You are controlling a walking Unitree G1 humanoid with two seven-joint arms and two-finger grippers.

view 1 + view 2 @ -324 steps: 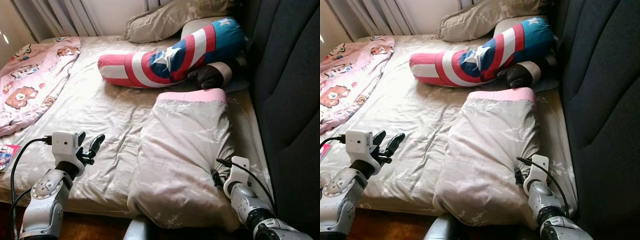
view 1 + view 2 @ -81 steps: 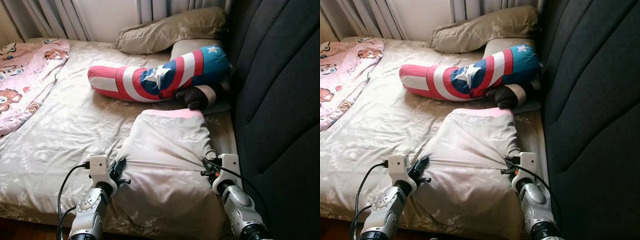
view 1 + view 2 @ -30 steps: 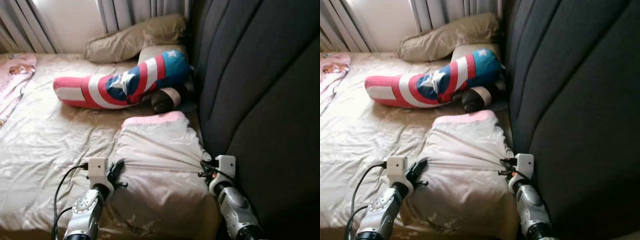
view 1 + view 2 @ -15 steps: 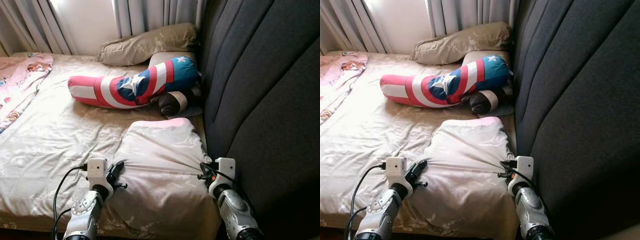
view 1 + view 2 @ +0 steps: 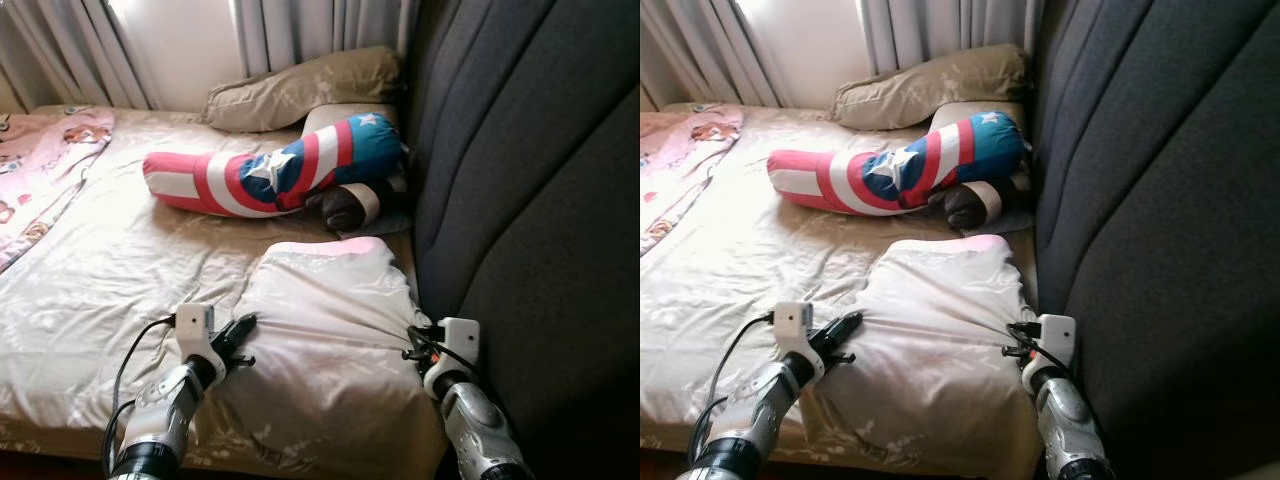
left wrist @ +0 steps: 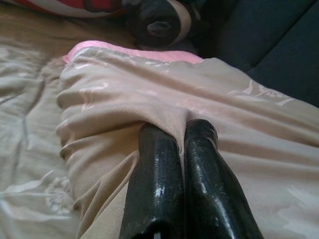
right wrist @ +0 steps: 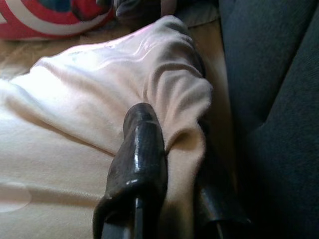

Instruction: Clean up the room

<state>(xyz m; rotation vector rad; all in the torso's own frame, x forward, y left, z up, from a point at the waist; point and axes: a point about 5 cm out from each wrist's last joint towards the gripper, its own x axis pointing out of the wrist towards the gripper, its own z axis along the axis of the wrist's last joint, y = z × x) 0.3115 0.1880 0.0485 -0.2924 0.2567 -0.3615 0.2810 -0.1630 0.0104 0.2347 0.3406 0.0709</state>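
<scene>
A folded beige quilt with a pink far edge lies on the bed beside the dark headboard. My left gripper is shut on the quilt's left edge; in the left wrist view its fingers pinch a fold of the quilt. My right gripper is shut on the quilt's right edge, next to the headboard, and cloth bunches between its fingers. The fabric is pulled taut between the two grippers.
A red, white and blue bolster cushion lies further up the bed with a dark plush toy by it. A beige pillow rests below the curtains. A pink cartoon blanket covers the far left. The dark padded headboard stands at the right.
The camera has shifted a little between frames. My left gripper has turned inward with the quilt edge and the quilt's left side has bunched up. Both grippers keep their hold.
</scene>
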